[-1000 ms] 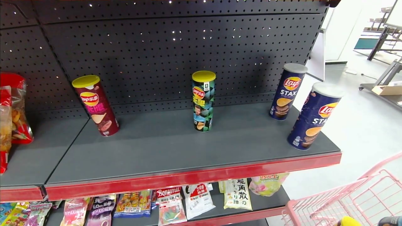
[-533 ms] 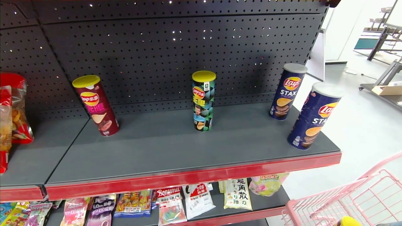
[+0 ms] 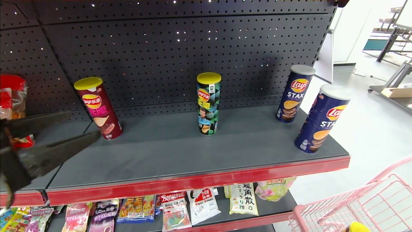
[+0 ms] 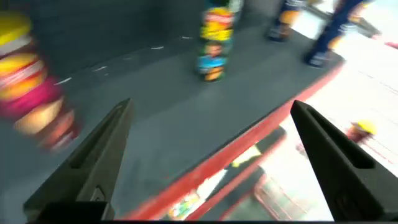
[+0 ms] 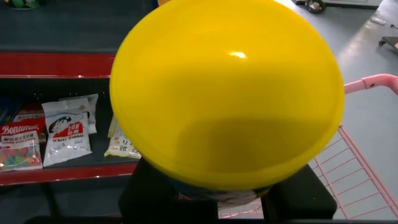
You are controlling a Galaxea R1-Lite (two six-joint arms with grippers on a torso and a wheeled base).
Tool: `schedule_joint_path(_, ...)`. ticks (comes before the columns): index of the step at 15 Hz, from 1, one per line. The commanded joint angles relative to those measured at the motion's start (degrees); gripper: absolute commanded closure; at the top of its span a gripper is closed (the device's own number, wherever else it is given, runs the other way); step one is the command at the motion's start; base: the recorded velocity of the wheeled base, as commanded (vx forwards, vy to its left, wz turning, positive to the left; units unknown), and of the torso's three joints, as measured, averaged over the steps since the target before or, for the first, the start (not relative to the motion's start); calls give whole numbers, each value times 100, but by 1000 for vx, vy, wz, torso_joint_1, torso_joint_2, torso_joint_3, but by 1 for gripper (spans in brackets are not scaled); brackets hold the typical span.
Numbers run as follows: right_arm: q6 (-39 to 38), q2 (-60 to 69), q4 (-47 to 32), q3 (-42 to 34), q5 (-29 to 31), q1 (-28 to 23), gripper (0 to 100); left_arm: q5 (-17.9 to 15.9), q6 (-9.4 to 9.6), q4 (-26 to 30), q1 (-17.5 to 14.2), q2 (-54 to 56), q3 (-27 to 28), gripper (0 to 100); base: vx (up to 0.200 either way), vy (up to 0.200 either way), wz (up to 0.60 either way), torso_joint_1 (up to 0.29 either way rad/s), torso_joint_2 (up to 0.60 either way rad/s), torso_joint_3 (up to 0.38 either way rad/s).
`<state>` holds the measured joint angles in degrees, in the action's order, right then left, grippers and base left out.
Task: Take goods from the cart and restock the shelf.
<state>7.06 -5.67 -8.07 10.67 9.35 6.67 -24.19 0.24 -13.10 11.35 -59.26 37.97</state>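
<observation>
Chip can (image 5: pixel 227 93), a cylinder under a glossy yellow plastic lid, sits low by the pink wire cart (image 3: pixel 370 193), apparently clamped between the black pads of the right gripper (image 5: pixel 224 198); the lid hides its body and most of the pads. Left gripper (image 3: pixel 85 124) hovers over the left end of the matte grey shelf (image 3: pixel 180 151), its tapered dark fingers spread wide, near the maroon can (image 3: pixel 98 108); the picture's edge cuts off its arm.

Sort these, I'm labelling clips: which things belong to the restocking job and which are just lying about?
Job: yellow-lidded chip can in right claw; pink wire cart; grey metal shelf with red edge; open left claw.
Lying about: candy packets on lower shelf; red snack bag at far left.
</observation>
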Motion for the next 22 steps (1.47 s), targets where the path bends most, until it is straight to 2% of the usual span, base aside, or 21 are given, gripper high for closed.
schedule_joint_path(1,-3,13,-2,-3,23,1,100,-666,450,-500,684,-2239,755,0,0,0,0,0,0,0)
schedule_joint_path(2,-3,13,-2,-3,23,1,100,-684,688,-588,693,-2617,817,0,0,0,0,0,0,0)
schedule_joint_path(3,-3,13,-2,-3,23,1,100,-684,705,-614,693,-2670,834,0,0,0,0,0,0,0)
schedule_joint_path(4,-3,13,-2,-12,32,1,100,-684,855,-1115,720,-3241,1001,0,0,0,0,0,0,0)
schedule_joint_path(5,-3,13,-2,-65,41,-8,100,-666,863,-1766,799,-3698,1098,0,0,0,0,0,0,0)
schedule_joint_path(6,-3,13,7,-109,41,1,100,-666,837,-1977,895,-3918,1204,0,0,0,0,0,0,0)
schedule_joint_path(10,-3,13,7,-126,49,-8,100,-649,837,-2188,1010,-4709,1986,0,0,0,0,0,0,0)
schedule_joint_path(11,-3,13,7,-126,49,-8,100,-649,837,-2205,1010,-4744,2030,0,0,0,0,0,0,0)
schedule_joint_path(13,-3,4,7,-126,58,-25,100,-473,828,-2337,1010,-5245,2663,0,0,0,0,0,0,0)
schedule_joint_path(16,-3,4,7,-117,85,-25,100,-464,819,-2381,1080,-5570,3155,0,0,0,0,0,0,0)
schedule_joint_path(22,6,4,7,-161,111,-25,100,-473,740,-2416,1168,-5878,3550,0,0,0,0,0,0,0)
